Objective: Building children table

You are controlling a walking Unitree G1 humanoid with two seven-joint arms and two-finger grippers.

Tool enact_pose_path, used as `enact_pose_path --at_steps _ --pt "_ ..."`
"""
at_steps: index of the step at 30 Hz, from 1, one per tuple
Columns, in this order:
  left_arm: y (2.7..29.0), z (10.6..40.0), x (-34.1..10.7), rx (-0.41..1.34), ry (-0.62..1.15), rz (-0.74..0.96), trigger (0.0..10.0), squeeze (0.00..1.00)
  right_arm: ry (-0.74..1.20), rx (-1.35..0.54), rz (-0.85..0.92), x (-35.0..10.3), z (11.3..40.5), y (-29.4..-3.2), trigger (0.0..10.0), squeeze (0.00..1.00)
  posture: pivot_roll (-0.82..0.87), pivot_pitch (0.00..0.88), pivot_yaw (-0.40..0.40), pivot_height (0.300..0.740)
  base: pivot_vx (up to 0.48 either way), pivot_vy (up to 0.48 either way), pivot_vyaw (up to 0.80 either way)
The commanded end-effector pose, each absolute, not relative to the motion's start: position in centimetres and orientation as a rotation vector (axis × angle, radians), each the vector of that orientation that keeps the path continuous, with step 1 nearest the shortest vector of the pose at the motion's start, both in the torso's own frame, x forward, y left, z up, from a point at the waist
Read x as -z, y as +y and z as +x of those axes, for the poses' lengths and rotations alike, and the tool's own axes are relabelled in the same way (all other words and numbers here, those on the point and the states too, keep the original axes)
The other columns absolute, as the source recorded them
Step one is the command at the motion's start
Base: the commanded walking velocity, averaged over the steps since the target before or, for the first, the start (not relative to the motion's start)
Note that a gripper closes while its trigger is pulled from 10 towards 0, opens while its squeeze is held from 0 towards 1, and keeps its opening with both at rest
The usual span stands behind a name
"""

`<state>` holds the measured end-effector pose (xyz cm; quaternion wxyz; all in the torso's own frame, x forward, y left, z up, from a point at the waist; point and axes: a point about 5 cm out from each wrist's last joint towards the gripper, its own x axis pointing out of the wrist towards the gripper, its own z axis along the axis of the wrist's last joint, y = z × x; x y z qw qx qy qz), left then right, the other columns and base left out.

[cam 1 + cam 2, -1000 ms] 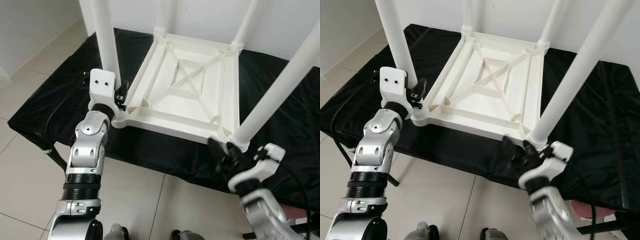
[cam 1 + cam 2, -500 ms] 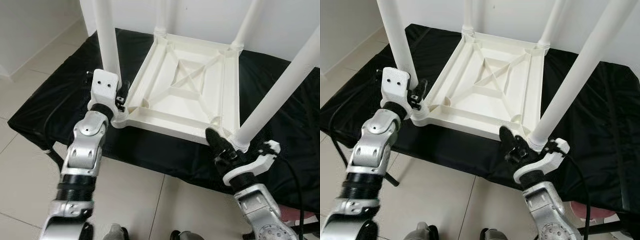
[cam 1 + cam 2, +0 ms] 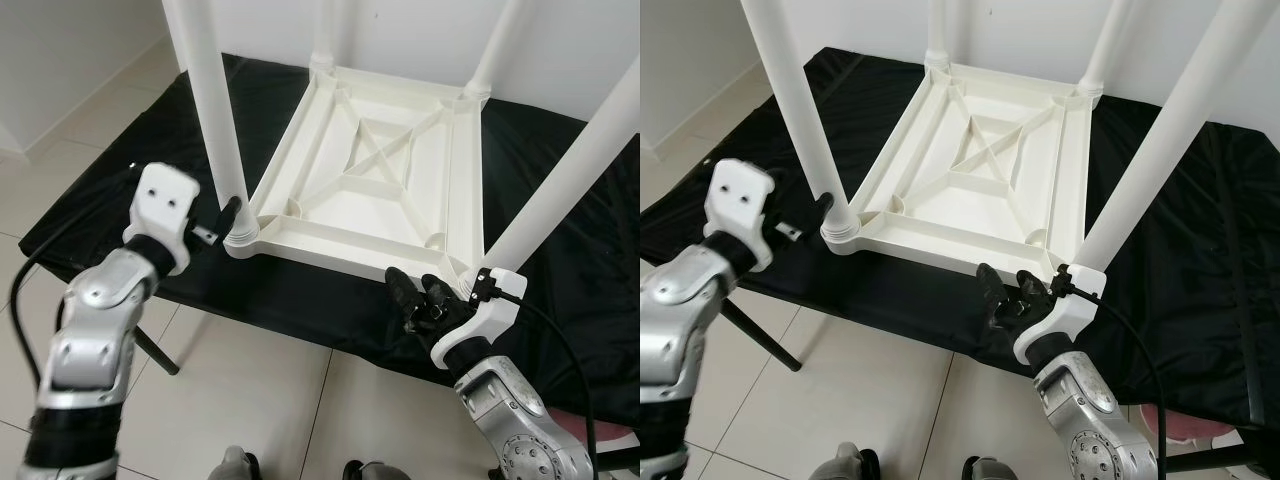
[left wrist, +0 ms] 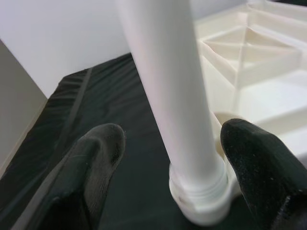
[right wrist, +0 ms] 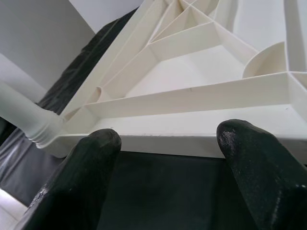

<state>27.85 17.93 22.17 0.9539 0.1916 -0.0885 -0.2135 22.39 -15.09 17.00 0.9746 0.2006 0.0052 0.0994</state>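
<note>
Table leg (image 3: 213, 110) between parted fingers of left gripper

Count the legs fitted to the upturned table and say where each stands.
4, one at each corner: near left by the left pincer, near right by the right pincer, far left, far right.

Lighting's pretty even and bright in the head views, soft daylight-ish with no hard shadows, and the white table (image 3: 370, 190) comes close to blowing out against the black cloth (image 3: 120, 190), which just swallows detail. Both head shots are sharp in the middle, though the leg (image 3: 1185, 130) on the right looks stretched and slanted toward the edge like wide-angle distortion. Wrist views are softer: the black fingers (image 4: 96, 163) up close are blurry and the near leg (image 4: 172, 91) is washed out and hazy, same deal with the fingers (image 5: 249, 163) in the right wrist view.
</note>
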Motion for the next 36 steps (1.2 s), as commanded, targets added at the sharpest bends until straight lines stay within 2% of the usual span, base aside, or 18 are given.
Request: enact_pose_path --at_steps 1,3,4,7,8,9,10,13,16,18,22,27,35,36 --pt "17.9 26.8 -22.4 0.421 -0.222 0.611 10.0 0.00 0.026 -0.158 0.311 -16.5 22.5 -15.7 10.0 0.00 0.02 0.131 -0.004 0.740 0.000 0.000 0.00" --pt "17.7 26.2 -22.4 0.404 -0.299 0.913 10.0 0.00 0.026 -0.072 0.224 -16.2 22.7 -16.8 10.0 0.00 0.02 0.130 -0.010 0.740 0.000 0.000 0.00" --pt "17.5 26.0 -22.3 0.412 -0.328 1.010 10.0 0.00 0.026 -0.025 0.206 -16.0 22.7 -17.2 10.0 0.00 0.03 0.129 -0.011 0.740 0.000 0.000 0.00" --pt "17.2 25.8 -22.3 0.427 -0.344 1.030 10.0 0.00 0.023 0.011 0.185 -15.9 22.6 -17.7 10.0 0.00 0.03 0.126 -0.012 0.740 0.000 0.000 0.00" --pt "16.9 26.0 -22.5 0.422 -0.355 1.023 10.0 0.00 0.024 0.022 0.265 -15.7 22.2 -17.9 10.0 0.00 0.03 0.124 -0.009 0.740 0.000 0.000 0.00" --pt "16.9 26.0 -22.5 0.422 -0.355 1.023 10.0 0.00 0.024 0.022 0.265 -15.7 22.2 -17.9 10.0 0.00 0.03 0.124 -0.009 0.740 0.000 0.000 0.00" --pt "16.6 26.3 -22.8 0.404 -0.363 0.987 10.0 0.00 0.022 -0.006 0.358 -15.7 21.6 -17.7 10.0 0.00 0.02 0.121 -0.003 0.740 0.000 0.000 0.00" --pt "16.0 27.0 -23.0 0.385 -0.366 0.927 10.0 0.00 0.015 -0.028 0.384 -15.8 20.4 -17.6 10.0 0.00 0.01 0.122 0.007 0.740 0.000 0.000 0.00" --pt "15.5 27.7 -22.7 0.396 -0.364 0.891 10.0 0.00 0.022 0.028 0.070 -15.5 19.1 -18.2 10.0 0.00 -0.02 0.123 0.017 0.740 0.000 0.000 0.00" --pt "15.5 27.8 -22.6 0.398 -0.366 0.893 10.0 0.00 0.016 0.033 0.013 -15.5 18.8 -18.3 10.0 0.00 -0.02 0.123 0.017 0.740 0.000 0.000 0.00" --pt "15.4 29.0 -22.1 0.379 -0.358 0.828 10.0 0.00 -0.035 0.234 -0.050 -15.9 18.3 -19.8 10.0 0.00 -0.05 0.121 0.031 0.740 0.000 0.000 0.00" --pt "15.9 30.4 -20.7 0.332 -0.176 0.528 10.0 0.00 -0.144 0.220 -0.210 -17.6 21.2 -19.6 10.0 0.00 -0.07 0.118 0.052 0.740 0.000 0.000 0.00" --pt "16.4 30.8 -20.4 0.297 -0.102 0.390 10.0 0.00 -0.127 0.255 -0.246 -17.5 22.8 -19.9 10.0 0.00 -0.05 0.117 0.044 0.740 0.000 0.000 0.00" --pt "16.3 30.5 -20.1 0.316 -0.077 0.315 10.0 0.00 -0.101 0.260 -0.257 -17.1 23.5 -19.7 10.0 0.00 -0.03 0.120 0.034 0.740 0.000 0.000 0.00"
